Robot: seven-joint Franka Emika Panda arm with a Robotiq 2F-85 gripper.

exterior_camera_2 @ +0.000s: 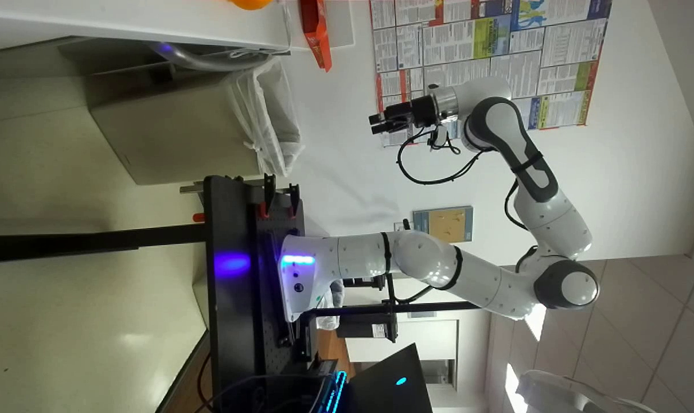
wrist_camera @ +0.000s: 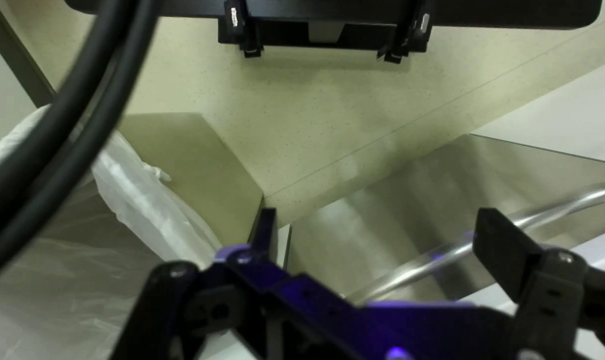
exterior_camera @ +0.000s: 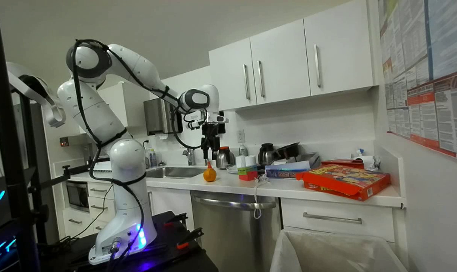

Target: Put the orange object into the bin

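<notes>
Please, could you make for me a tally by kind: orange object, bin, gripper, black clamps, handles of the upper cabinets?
Orange object: 1
Bin: 1
Gripper: 1
Black clamps: 2
Upper cabinet handles: 3
Total: 8

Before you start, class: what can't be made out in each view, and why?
The orange object: mostly cut off by the top edge, in an exterior view.
The bin: partly hidden behind the cables, wrist view.
Fine print on the wall posters: too small, both exterior views.
</notes>
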